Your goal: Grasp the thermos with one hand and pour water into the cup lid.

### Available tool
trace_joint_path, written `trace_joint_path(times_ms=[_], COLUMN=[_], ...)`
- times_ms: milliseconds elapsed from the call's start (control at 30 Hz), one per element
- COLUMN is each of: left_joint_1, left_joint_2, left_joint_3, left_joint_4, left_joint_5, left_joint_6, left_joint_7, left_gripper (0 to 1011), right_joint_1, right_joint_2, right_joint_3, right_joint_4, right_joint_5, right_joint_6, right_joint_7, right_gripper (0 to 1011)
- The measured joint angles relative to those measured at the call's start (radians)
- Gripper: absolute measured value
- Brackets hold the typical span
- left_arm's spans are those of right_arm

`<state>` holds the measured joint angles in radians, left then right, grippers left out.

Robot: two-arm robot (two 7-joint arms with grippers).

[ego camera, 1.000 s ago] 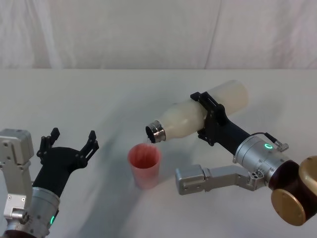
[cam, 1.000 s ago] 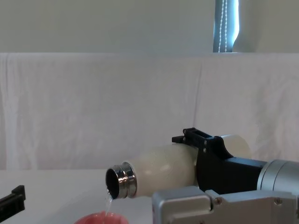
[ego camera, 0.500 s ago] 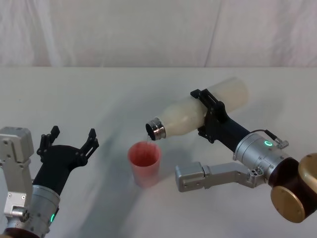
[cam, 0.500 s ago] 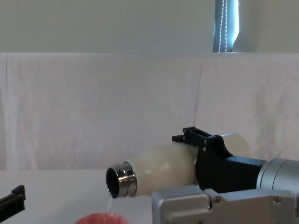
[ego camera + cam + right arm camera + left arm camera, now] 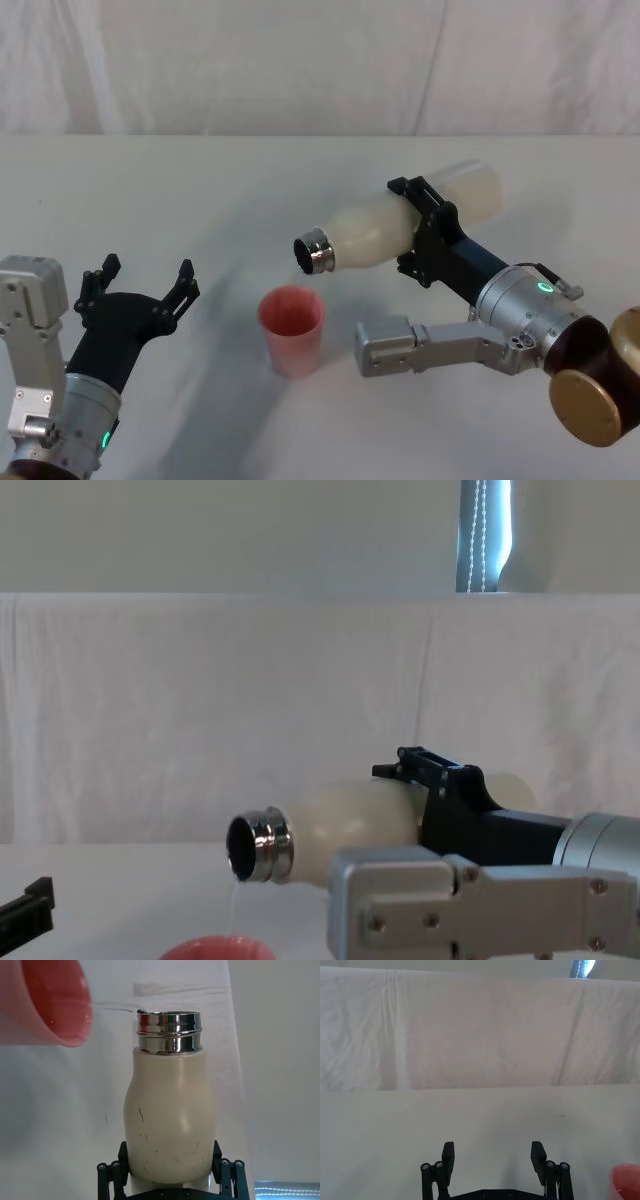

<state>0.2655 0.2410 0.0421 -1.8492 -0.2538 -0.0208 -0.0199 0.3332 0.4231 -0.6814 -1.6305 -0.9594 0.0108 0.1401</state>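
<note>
The cream-white thermos (image 5: 375, 230) lies almost level in the air, its steel neck pointing left above the cup lid (image 5: 292, 328). My right gripper (image 5: 418, 228) is shut around the bottle's middle. The coral-red cup lid stands upright on the table just below and left of the neck. In the chest view a thin thread of water falls from the thermos (image 5: 345, 820) mouth toward the cup lid (image 5: 218, 948). The right wrist view shows the thermos (image 5: 170, 1120) between the fingers (image 5: 227, 1172) and the cup lid (image 5: 45, 1005) beyond the neck. My left gripper (image 5: 147, 275) rests open at the near left.
A white cloth covers the table (image 5: 200, 190) and hangs as a backdrop behind it. In the left wrist view the open left gripper (image 5: 492, 1152) faces bare cloth, with the cup lid (image 5: 626, 1180) at the edge.
The thermos has tipped back toward level, its neck rising a little above the cup lid. The stream of water has thinned. The left arm has stayed still.
</note>
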Motion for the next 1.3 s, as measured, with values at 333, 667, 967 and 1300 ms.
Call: trace_joint_path(times_ms=[333,667,967,1300], left_joint_1=[0.000,0.000,0.000,0.000], left_joint_2=[0.000,0.000,0.000,0.000], left_joint_3=[0.000,0.000,0.000,0.000], left_joint_4=[0.000,0.000,0.000,0.000], left_joint_5=[0.000,0.000,0.000,0.000], left_joint_6=[0.000,0.000,0.000,0.000], left_joint_7=[0.000,0.000,0.000,0.000], left_gripper=[1001,1001,1001,1001], right_joint_1=[-0.021,-0.030,-0.036,-0.056], right_joint_2=[-0.009,-0.011,-0.019,-0.040], right_joint_3=[0.032,0.040,0.043,0.080], right_joint_4=[-0.017,-0.029,-0.034,-0.045], right_joint_5=[0.061,0.067,0.066,0.142], right_joint_6=[-0.006,-0.002,0.004,0.010], right_joint_7=[0.011,0.017,0.017,0.038], right_gripper=[947,947,947,947])
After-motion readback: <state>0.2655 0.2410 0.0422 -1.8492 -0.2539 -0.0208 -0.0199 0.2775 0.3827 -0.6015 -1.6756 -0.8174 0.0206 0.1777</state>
